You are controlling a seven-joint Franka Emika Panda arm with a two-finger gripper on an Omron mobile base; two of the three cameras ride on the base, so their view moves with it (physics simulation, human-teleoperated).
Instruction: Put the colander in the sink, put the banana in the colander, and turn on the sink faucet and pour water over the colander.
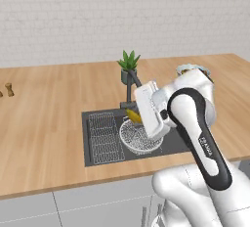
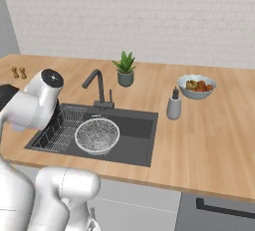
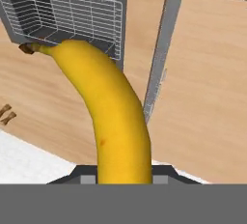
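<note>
banana [image 3: 116,117] sits clamped at one end between the jaws, which are closed on it, held up off to the side of the colander [image 2: 97,135]. colander rests in the basin beside the wire rack [image 2: 62,128], under the faucet [image 2: 98,88], ready for water. bench [image 2: 209,135] carries a plant [image 2: 124,68] and fruit bowl [image 2: 196,88] behind.

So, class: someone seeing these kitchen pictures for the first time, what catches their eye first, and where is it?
Probably the yellow banana, large in the hand view and rising from between the pincer's tips. Next, the silver colander sitting in the dark sink, with the faucet behind it. The white bowl of fruit stands on the counter to the right.
</note>
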